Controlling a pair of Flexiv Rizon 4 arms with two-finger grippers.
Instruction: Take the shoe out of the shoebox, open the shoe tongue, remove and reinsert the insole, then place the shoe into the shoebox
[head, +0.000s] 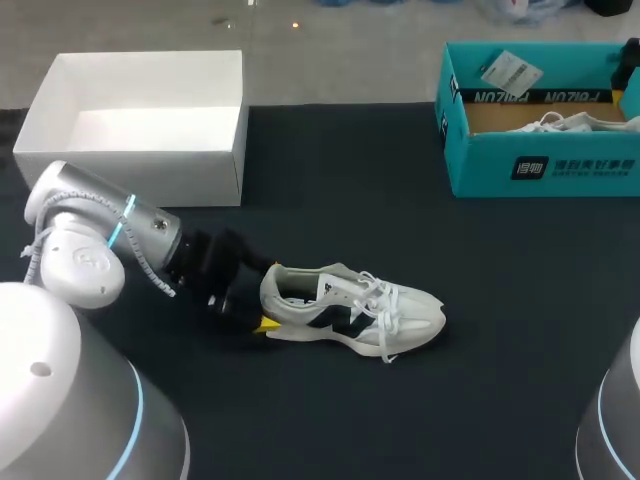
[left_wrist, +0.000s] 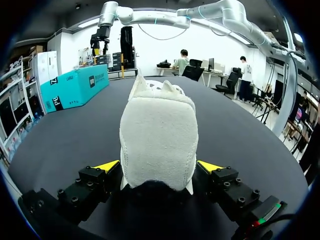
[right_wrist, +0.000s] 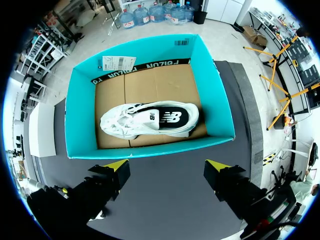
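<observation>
head view: my left arm (head: 100, 235) comes in low from the left edge, and my left gripper (head: 258, 315) sits at the heel of the shoe (head: 350, 310). the shoe is a white mesh-and-suede trainer with dark side panels and loose white laces. it lies on its sole near the middle of the dark matte table (head: 400, 400), toe pointing right. an open white box (head: 150, 170), plain and smooth-walled, stands at the far left. the teal shoebox (head: 540, 165) stands at the far right with a second shoe (head: 570, 122) inside.

left wrist view: the padded, fuzzy heel of the shoe (left_wrist: 157, 140) fills the space between my fingers. the left gripper (left_wrist: 158, 167) is closed on it, one yellow tip pressed to each side of the heel. the teal shoebox (left_wrist: 75, 87) sits well ahead and off to one side.

right wrist view: my right gripper (right_wrist: 167, 167) hangs above the near wall of the teal shoebox (right_wrist: 150, 150), fingers spread wide and holding nothing. inside, the second shoe (right_wrist: 150, 120) lies on its sole on a brown cardboard floor. a paper tag (right_wrist: 119, 62) rests on the far rim.
</observation>
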